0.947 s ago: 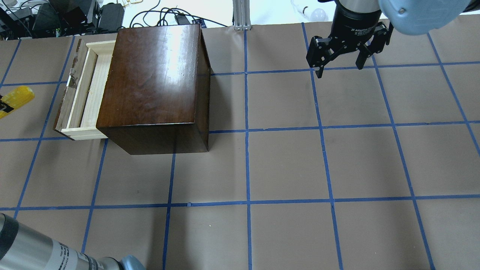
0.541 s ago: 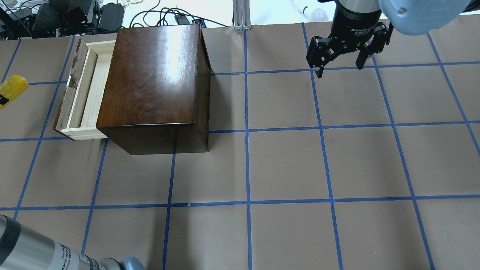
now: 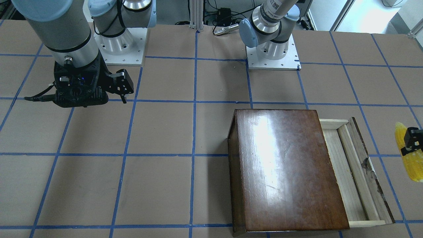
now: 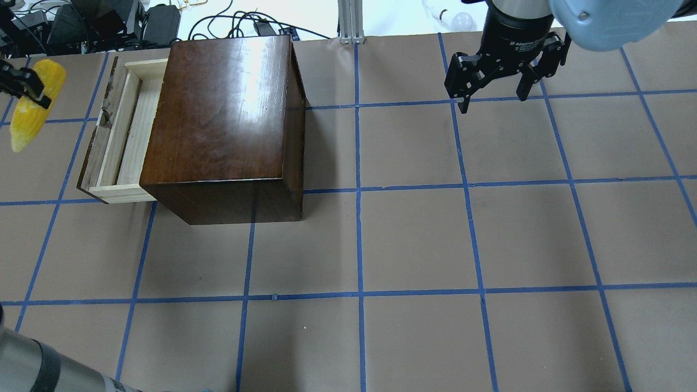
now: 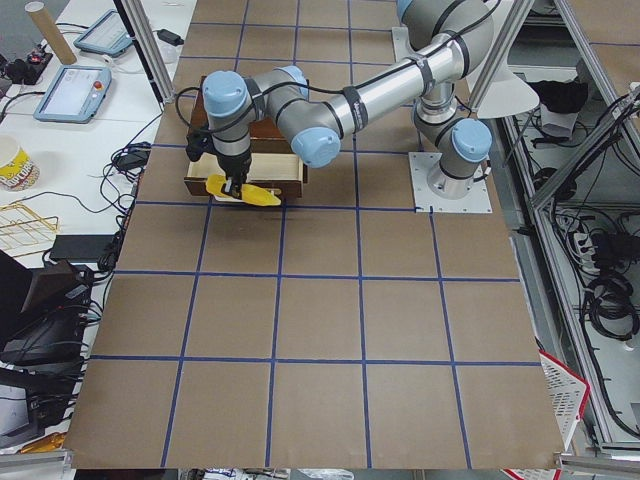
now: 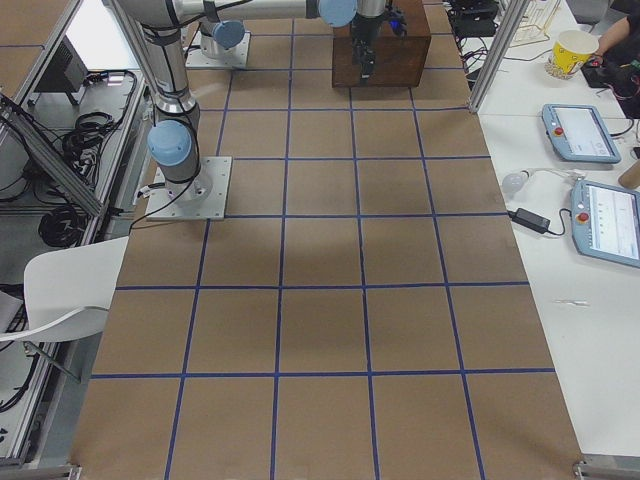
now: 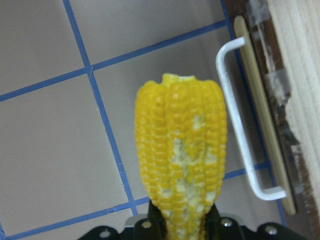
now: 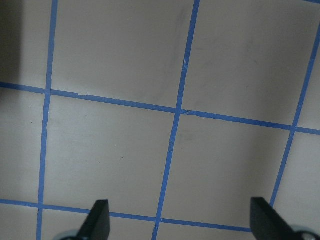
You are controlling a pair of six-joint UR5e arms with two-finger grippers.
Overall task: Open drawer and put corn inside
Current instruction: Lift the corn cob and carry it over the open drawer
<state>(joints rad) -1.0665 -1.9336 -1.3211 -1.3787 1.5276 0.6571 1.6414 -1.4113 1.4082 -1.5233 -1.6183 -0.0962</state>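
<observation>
**Op 1:** Left jaws?
**Op 2:** Pinched the corn (image 4: 31, 106) near its middle, I noted. It hung just outside the open drawer (image 4: 123, 130), long axis roughly along its front. Right jaws spread, well apart.

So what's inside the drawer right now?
The pulled-out part of the drawer shows only bare pale wood, nothing in it. Its back part is hidden under the dark box, so I can't tell there. The corn is outside, held by the left gripper.
</observation>
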